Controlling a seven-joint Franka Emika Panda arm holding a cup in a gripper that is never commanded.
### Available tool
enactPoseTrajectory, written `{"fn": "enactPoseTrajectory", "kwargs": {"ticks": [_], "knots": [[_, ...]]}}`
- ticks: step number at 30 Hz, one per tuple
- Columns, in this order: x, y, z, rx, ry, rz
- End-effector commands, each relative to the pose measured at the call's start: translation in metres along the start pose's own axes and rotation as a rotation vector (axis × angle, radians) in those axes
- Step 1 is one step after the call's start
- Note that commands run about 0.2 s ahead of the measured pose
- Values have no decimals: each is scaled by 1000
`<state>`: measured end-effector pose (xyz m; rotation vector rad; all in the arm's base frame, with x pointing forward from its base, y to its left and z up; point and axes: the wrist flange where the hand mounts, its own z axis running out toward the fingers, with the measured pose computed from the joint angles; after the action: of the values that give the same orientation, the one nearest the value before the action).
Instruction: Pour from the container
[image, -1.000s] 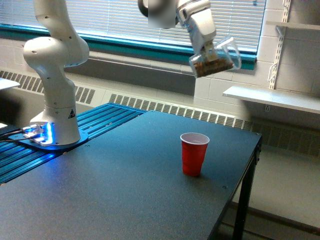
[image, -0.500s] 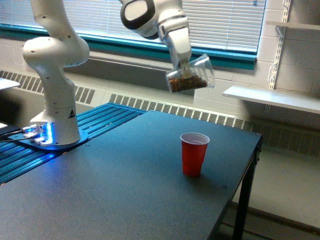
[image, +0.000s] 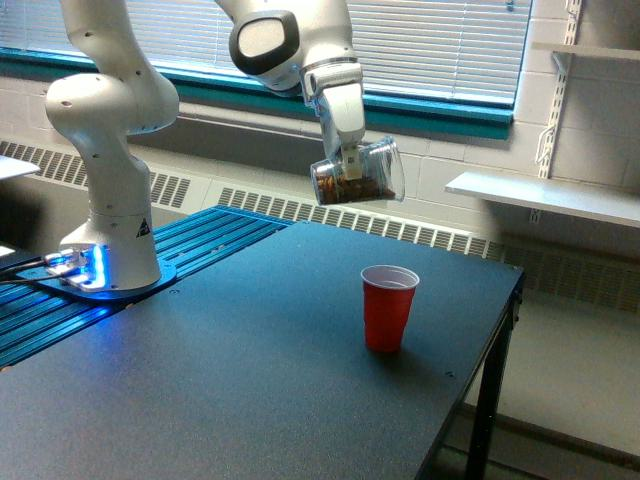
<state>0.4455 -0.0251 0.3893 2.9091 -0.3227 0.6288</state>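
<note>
The clear see-through plastic cup with a side handle (image: 358, 176) hangs in the air, tipped far onto its side, mouth toward the exterior view's right. Dark brown granular contents lie along its lower wall, and all of them appear to be inside; no stream or falling grains are visible. The cup is well above the bench and up and to the exterior view's left of the opaque red plastic cup with white inside (image: 388, 307), so by my judgement it is not over the red cup's mouth.

The hand (image: 350, 160) of the white Franka arm (image: 110, 150) is closed on the clear cup, gripping it from above near the upper wall (finger contact itself is too small to resolve).

The red cup stands upright on the dark grey matte bench (image: 220, 390), toward the edge at the exterior view's right. Its interior looks white and empty from this angle, though the bottom is not visible. No spilled material shows on the bench surface.

Status, as a judgement: the pour proper is not yet done. Done: container lifted, held firmly and already strongly tilted. Left: bring the cup's mouth over the red cup's opening, tilt further until the brown material slides out, then return upright.

Risk note: with this much tilt off-target, the contents could spill onto the bench short of the red cup.
</note>
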Motion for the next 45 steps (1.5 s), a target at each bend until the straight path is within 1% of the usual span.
{"fn": "enactPoseTrajectory", "kwargs": {"ticks": [1,13,21,30,45], "knots": [[-9,-5,8,-15,-21,-2],[-25,-13,26,-64,-74,-45],[-28,-20,33,-93,-94,-63],[-28,-27,36,-125,-103,-85],[-23,-38,36,-177,-113,-144]]}}
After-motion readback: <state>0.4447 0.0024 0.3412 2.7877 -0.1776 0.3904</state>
